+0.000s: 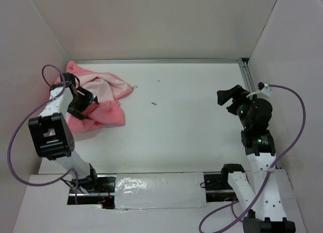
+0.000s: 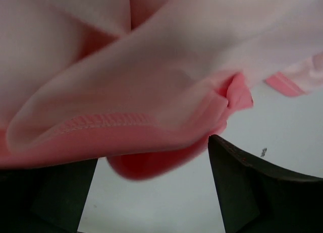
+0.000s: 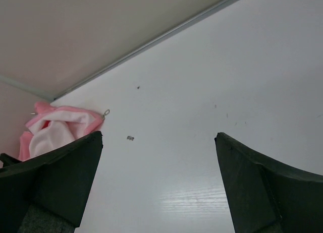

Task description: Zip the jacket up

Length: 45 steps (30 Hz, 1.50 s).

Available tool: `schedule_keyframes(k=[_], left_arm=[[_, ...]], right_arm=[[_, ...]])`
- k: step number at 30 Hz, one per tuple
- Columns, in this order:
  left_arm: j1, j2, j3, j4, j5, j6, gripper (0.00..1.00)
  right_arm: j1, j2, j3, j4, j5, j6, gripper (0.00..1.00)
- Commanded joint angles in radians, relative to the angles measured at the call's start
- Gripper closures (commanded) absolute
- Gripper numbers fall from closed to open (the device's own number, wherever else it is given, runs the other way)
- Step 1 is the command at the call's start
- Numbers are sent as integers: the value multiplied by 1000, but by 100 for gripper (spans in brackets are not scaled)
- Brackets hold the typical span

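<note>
The salmon-pink jacket [image 1: 103, 99] lies crumpled at the far left of the table, with paler lining showing on top. A small metal zipper pull ring [image 1: 135, 88] sticks out at its right tip. My left gripper [image 1: 78, 94] hovers over the heap's left side and is open. In the left wrist view a stitched fold of the jacket [image 2: 151, 81] hangs close before the gripper [image 2: 154, 152], between its spread fingers, not pinched. My right gripper [image 1: 229, 98] is open far to the right, above bare table. Its wrist view shows the gripper [image 3: 159, 134] empty, the jacket [image 3: 55, 129] and the ring [image 3: 106, 112] far off.
White walls close in the table on the left, back and right, with a metal rail [image 1: 161, 61] along the far edge. A tiny dark speck [image 1: 155, 104] lies right of the jacket. A shiny strip [image 1: 159, 190] lies between the arm bases.
</note>
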Motion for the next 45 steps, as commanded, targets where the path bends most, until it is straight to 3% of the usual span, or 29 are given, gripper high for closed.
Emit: schedule_keyframes(k=[1,3,4,5,6,8,10,14,23,27,28,30,31,34,38,42,45], left_arm=[[4,164,112,-6,-15,-29,1],[4,310,205,-9,-15,-10,2],[4,361,246,-38,-6,-13,7],[-5,412,332,-46,5,-10,30],[-13,499,372,-55,46,16,45],[-50,562,467,-63,84,36,100],[-93,581,477,-34,132,77,100],[-254,487,359,219,296,250,100],[-726,307,149,314,451,436,100],[-902,181,12,334,419,445,99],[-925,153,-11,327,404,438,78],[-915,47,-48,308,370,386,43],[-885,14,-92,292,359,366,5],[-791,-138,-157,256,338,297,1],[-691,-212,-152,134,253,229,1],[-593,-231,-106,51,120,160,1],[-522,-172,-75,12,126,137,1]], right_arm=[[4,15,2,24,16,-28,0],[4,17,-1,22,26,-26,0],[4,14,-8,35,27,-26,0],[5,11,-13,42,29,-25,0],[4,5,-22,53,29,-22,0],[5,5,-25,53,11,-37,0],[4,18,-10,35,-5,-43,0],[4,38,-13,33,-72,-37,0],[13,66,-33,55,-157,-74,0],[34,103,-10,44,-161,-126,0],[66,115,-10,50,-161,-138,0],[108,127,-28,84,-154,-181,0],[123,149,-33,93,-146,-194,0],[185,219,-24,99,-129,-247,0],[268,337,7,86,-50,-264,0],[350,462,48,62,38,-267,0],[412,508,47,62,64,-261,0]])
